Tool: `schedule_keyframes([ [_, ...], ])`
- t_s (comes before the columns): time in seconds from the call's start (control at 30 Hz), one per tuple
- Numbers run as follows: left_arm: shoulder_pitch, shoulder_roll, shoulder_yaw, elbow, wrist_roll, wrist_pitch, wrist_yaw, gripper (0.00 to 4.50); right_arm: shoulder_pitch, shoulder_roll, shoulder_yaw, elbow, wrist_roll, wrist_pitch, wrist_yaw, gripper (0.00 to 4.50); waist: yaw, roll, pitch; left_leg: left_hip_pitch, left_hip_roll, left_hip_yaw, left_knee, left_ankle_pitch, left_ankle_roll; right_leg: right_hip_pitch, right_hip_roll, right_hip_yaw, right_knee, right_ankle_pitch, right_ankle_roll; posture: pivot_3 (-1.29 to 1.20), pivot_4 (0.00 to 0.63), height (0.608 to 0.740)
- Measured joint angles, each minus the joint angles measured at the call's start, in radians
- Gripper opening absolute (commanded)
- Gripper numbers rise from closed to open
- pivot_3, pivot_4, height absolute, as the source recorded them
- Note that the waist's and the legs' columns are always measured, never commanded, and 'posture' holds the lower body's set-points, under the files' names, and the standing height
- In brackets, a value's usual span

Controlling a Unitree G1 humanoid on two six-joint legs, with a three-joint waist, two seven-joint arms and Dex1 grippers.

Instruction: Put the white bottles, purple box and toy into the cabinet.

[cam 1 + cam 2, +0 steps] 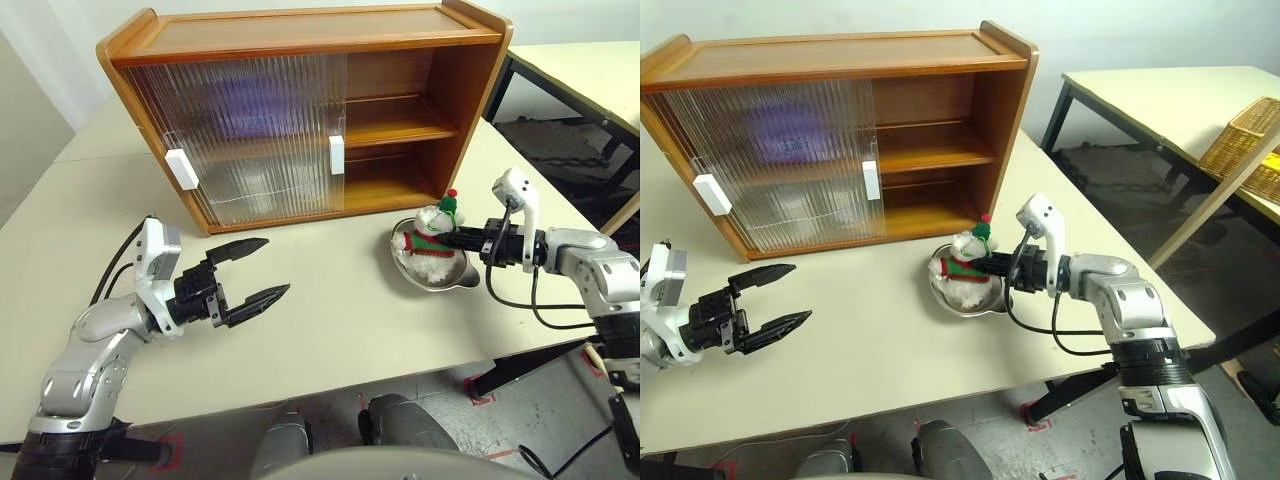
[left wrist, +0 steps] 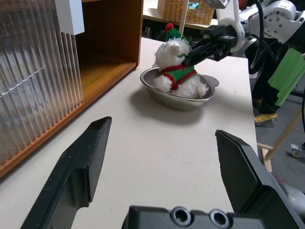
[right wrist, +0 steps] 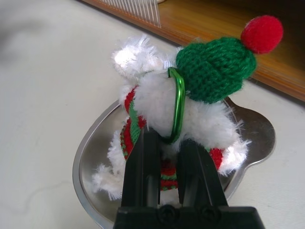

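The right gripper (image 3: 164, 157) has its jaws nearly closed on the back of the toy (image 1: 436, 235), pinching the plush just below a green clip ring under the green hat; the toy sits in the steel bowl (image 1: 432, 272), not yet lifted. The left gripper (image 1: 252, 270) hangs well apart from it over bare desk, jaws spread wide and empty.

Beyond the right jaws, close behind the bowl, stands the cabinet (image 1: 300, 40), both sliding doors (image 1: 240, 135) pushed to the side nearer the left gripper, so the end facing the toy is open with bare shelves. Through the ribbed doors a purple blur shows on the upper shelf, likely the purple box, with pale shapes lower down that I cannot identify. So the toy looks like the last item, gripped and still to be carried in.

The desk (image 1: 330, 330) is pale and plain. Past the right arm stands another table (image 1: 1160, 100) with a wicker basket (image 1: 1245, 145), over dark floor
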Motion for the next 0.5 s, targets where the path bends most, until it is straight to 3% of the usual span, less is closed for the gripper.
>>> schedule_keyframes([
  [0.27, 0.002, -0.007, 0.000, 0.034, 0.013, -0.032, -0.010, 4.50, -0.029, -0.053, -0.042, -0.026, 0.112, 0.098, 0.099, 0.20, 0.002, 0.000, 0.000, 0.000, -0.001, 0.001, 0.001, 0.000, 0.000, 0.001, 0.000, 0.000, 0.000, 0.000, 0.000, -0.19, 0.000, 0.740],
  [0.5, 0.001, -0.013, -0.002, 0.053, 0.024, -0.050, -0.021, 4.50, -0.183, -0.053, -0.100, -0.001, 0.155, 0.104, 0.096, 0.20, 0.002, 0.001, -0.002, 0.001, -0.001, 0.000, 0.002, 0.000, 0.000, 0.002, 0.000, 0.000, 0.001, 0.001, 0.000, -0.19, 0.000, 0.740],
])
